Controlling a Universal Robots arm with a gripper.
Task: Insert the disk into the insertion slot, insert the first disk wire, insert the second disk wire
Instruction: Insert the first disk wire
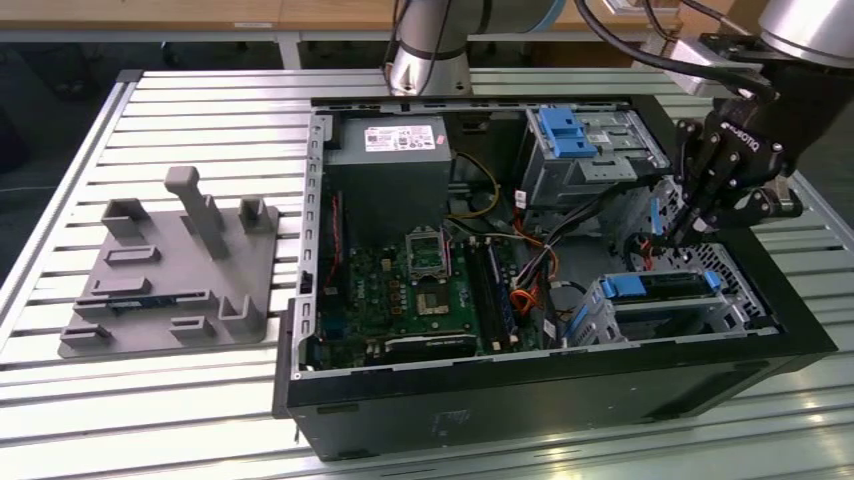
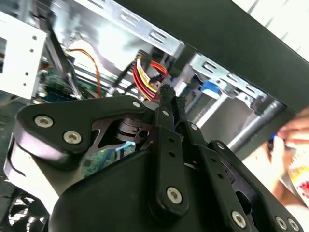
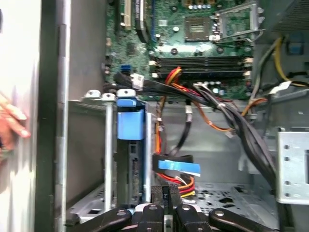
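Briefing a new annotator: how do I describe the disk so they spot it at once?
Open black computer case, near corner at the exterior view's right: a low perforated grey cage. The disk sits in it, blue-framed; the taller bay behind carries only a blue latch.

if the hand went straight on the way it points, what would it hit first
Most likely the red and yellow wire bundle lying just ahead of the hand, though depth there is hard to judge.

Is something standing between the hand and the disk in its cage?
Yes, a wire bundle, red, yellow and black, with a blue connector, lies just ahead of the hand, beside the disk. The disk already sits in the insertion slot.
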